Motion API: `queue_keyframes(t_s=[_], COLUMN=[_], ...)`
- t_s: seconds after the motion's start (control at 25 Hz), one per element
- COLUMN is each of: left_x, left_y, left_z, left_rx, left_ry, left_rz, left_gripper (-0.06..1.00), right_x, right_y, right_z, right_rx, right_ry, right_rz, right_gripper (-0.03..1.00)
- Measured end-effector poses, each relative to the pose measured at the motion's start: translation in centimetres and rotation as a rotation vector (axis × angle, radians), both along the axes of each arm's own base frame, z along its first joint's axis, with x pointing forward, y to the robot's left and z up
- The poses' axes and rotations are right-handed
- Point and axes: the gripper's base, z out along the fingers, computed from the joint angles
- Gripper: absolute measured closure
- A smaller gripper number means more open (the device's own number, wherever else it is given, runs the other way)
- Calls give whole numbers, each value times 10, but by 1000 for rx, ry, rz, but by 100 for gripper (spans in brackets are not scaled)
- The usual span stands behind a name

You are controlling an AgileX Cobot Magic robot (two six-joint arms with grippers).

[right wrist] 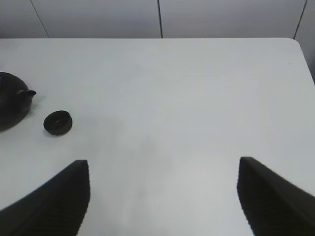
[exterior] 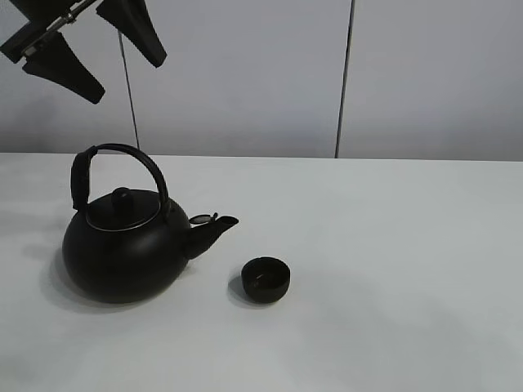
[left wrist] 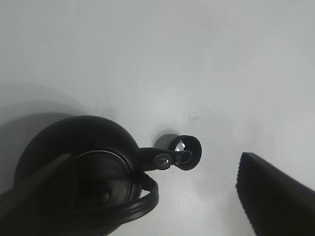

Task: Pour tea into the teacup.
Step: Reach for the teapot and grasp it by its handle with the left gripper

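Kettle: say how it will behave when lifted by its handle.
The kettle looks big and round-bellied, so probably heavy, more so if filled. Its arched handle stands high above the body, so it may swing when lifted. Its broad base likely slides rather than tips.

Matt black kettle (exterior: pixel 122 261), shiny metal lid rim (exterior: pixel 122 228); matt black teacup (exterior: pixel 266 279); smooth white table (exterior: pixel 392 269)

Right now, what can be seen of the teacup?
The teacup is small, round, black and handleless, low and bowl-like, with a matte, ceramic-looking finish. It stands upright on the white table, just beyond the spout of the kettle and apart from it. Nothing grips it. Its inside is dark; whether it holds any liquid cannot be told.
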Motion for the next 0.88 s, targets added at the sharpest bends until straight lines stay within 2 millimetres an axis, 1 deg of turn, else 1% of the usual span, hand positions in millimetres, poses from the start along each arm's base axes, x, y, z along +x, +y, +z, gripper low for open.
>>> queue_keyframes(t_s=[0.28,0.88], left_x=[0,0], left_y=[0,0], left_z=[0,0], left_rx=[0,0], left_ry=[0,0], left_rz=[0,0], left_gripper=[31,31], right_x=[11,12], right_y=[-1,-2], right_z=[-22,-25], right_rx=[32,32], right_ry=[70,85], right_rz=[-23,-31], right_gripper=[40,40])
